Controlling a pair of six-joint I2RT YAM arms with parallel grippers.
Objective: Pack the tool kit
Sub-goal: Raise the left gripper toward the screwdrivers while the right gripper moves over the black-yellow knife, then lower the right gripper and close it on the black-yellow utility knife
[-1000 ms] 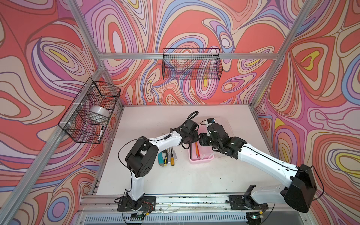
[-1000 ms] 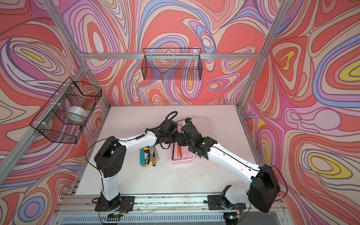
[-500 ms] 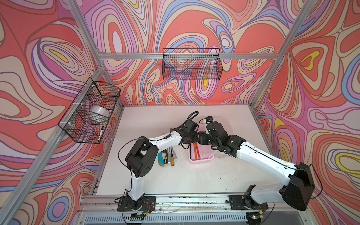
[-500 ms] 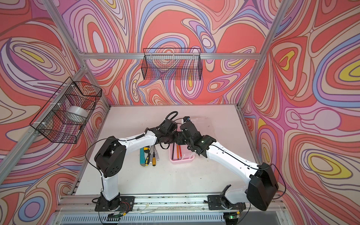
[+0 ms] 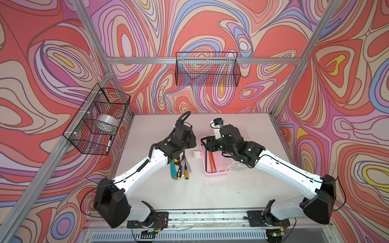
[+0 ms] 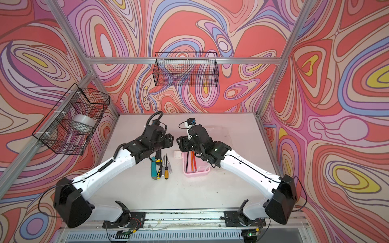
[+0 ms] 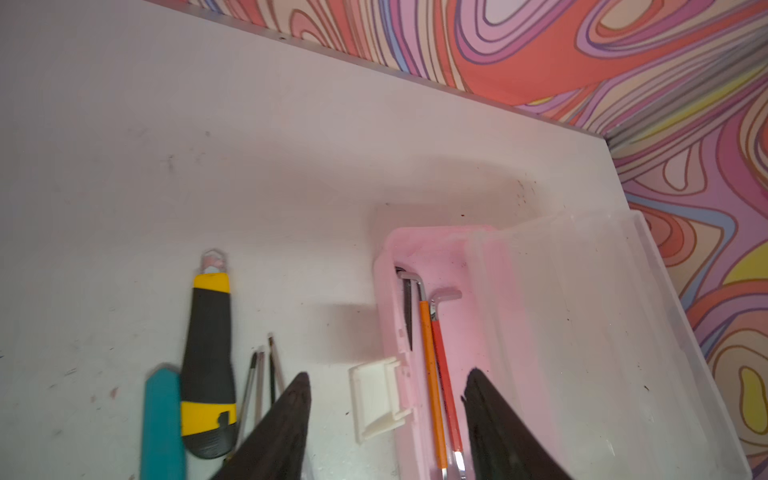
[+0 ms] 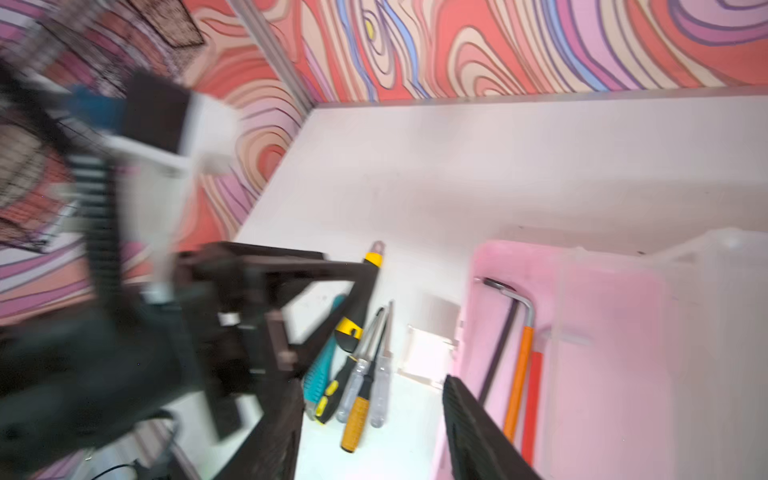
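The tool kit's pink case (image 5: 217,171) (image 6: 196,173) lies open mid-table, its clear lid (image 7: 602,332) folded out to the right. Orange rods (image 5: 211,161) (image 7: 428,361) and a dark hex key lie inside. Left of it on the table are a teal knife (image 5: 173,170) (image 7: 162,424), a yellow-black knife (image 7: 208,353) and small screwdrivers (image 5: 186,170) (image 8: 355,419). My left gripper (image 5: 190,141) (image 7: 388,380) is open, its jaws empty, high above the table. My right gripper (image 5: 207,145) (image 8: 372,388) is open above the case's left wall, holding nothing.
A black wire basket (image 5: 207,70) hangs on the back wall. Another black wire basket (image 5: 96,121) on the left wall holds a tape roll and a marker. The two wrists sit close together near the case's left side.
My left gripper has gone from nearly shut to open beside the case. The right gripper has shifted slightly toward the back and stayed open.
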